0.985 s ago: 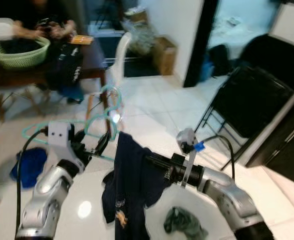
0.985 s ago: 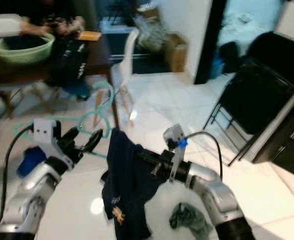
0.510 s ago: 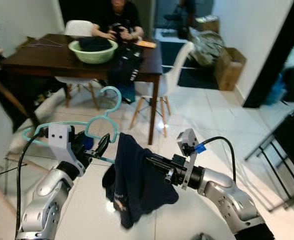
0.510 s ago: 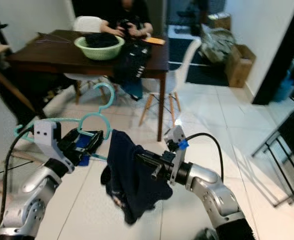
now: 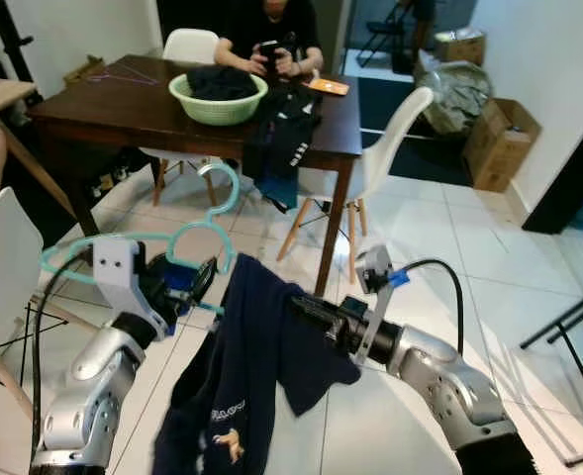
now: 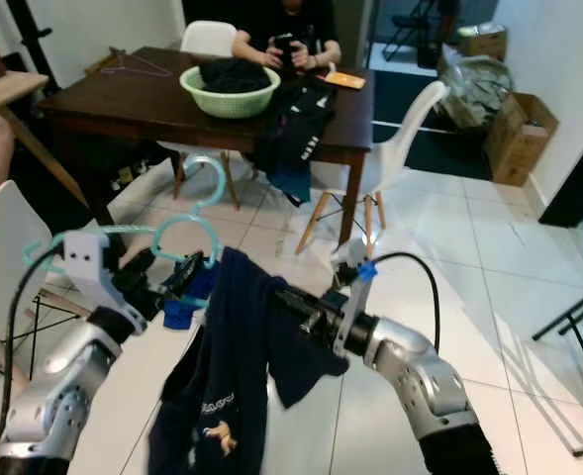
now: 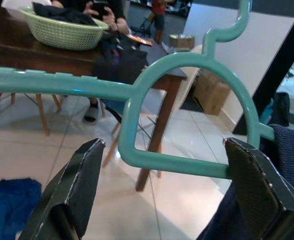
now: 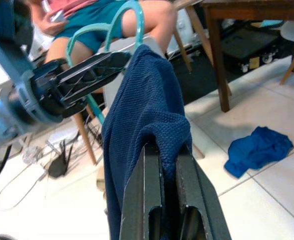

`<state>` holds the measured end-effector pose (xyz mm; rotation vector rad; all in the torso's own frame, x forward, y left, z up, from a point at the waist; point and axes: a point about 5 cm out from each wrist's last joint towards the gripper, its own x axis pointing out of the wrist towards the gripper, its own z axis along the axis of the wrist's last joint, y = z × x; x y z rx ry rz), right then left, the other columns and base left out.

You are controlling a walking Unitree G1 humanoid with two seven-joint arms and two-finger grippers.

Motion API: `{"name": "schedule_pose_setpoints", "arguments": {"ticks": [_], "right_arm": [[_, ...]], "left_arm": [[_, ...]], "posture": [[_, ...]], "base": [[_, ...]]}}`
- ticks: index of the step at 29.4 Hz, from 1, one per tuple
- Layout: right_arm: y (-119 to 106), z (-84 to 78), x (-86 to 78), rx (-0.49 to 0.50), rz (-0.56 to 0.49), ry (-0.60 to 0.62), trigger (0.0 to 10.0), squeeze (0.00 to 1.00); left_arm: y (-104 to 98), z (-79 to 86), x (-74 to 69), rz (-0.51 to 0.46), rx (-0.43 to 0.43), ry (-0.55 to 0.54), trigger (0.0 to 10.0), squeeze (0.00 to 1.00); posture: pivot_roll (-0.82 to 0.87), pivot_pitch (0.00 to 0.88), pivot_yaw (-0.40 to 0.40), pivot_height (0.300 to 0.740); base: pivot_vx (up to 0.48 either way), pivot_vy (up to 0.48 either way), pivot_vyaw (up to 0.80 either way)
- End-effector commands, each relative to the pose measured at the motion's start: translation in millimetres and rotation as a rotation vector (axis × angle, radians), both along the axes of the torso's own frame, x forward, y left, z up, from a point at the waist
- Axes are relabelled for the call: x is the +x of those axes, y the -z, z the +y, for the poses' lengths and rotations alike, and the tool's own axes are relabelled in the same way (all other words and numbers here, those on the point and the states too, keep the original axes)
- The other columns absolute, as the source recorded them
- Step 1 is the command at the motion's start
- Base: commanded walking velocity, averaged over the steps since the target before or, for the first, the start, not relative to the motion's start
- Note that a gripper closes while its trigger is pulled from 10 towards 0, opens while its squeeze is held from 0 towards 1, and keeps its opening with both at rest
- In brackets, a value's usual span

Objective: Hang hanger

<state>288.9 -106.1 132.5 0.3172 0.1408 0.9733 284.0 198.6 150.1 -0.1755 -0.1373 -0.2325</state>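
Left hand grips teal hanger by lower bar, hook up. Right hand clenched on dark navy shirt, draped over hanger's right shoulder, hem hanging toward floor.

Risk: shirt only pinched at fold, could slide off fingers; hanger could twist in grip.

Pale print near hem, unreadable.

One teal hanger, one navy shirt, two grippers — left, right — one green basket on the dark table, three white chairs around it.
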Motion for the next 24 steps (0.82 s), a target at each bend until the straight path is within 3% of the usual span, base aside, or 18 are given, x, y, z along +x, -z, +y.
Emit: {"name": "schedule_pose_setpoints", "arguments": {"ticks": [1,6,10,16,23,24], "right_arm": [[-9.2,-21.3,7.1,0.018,-0.031,0.104,10.0,0.00],[-10.5,-21.7,8.9,0.022,-0.032,0.119,10.0,0.00],[-10.4,-23.0,15.0,0.009,-0.014,0.170,10.0,0.00],[-12.4,-28.1,23.7,0.061,0.018,0.237,10.0,0.00],[-17.2,-32.4,26.8,0.126,0.017,0.272,10.0,0.00],[-20.9,-33.8,27.4,0.180,0.025,0.276,10.0,0.00]], "left_arm": [[9.3,17.9,-2.3,0.055,0.023,-0.077,10.0,0.00],[6.6,15.5,-2.3,0.044,0.028,-0.062,10.0,0.00],[-7.4,4.8,-2.5,0.004,-0.004,-0.001,10.0,0.00],[-40.0,-17.8,-7.5,-0.090,-0.021,0.194,10.0,0.00],[-43.8,-20.9,-10.0,-0.094,0.012,0.233,10.0,0.00],[-41.8,-19.8,-10.6,-0.084,0.016,0.226,10.0,0.00]], "posture": [[0.05,0.000,-0.041,0.740],[0.05,0.000,-0.039,0.740],[0.06,0.000,-0.041,0.740],[0.07,0.000,-0.045,0.740],[0.07,0.000,-0.041,0.740],[0.07,0.000,-0.040,0.740]], "base": [[0.480,0.000,0.00],[0.480,0.000,0.00],[0.480,0.000,0.00],[0.480,0.000,-0.74],[0.480,0.000,-0.80],[0.480,0.000,0.00]]}}
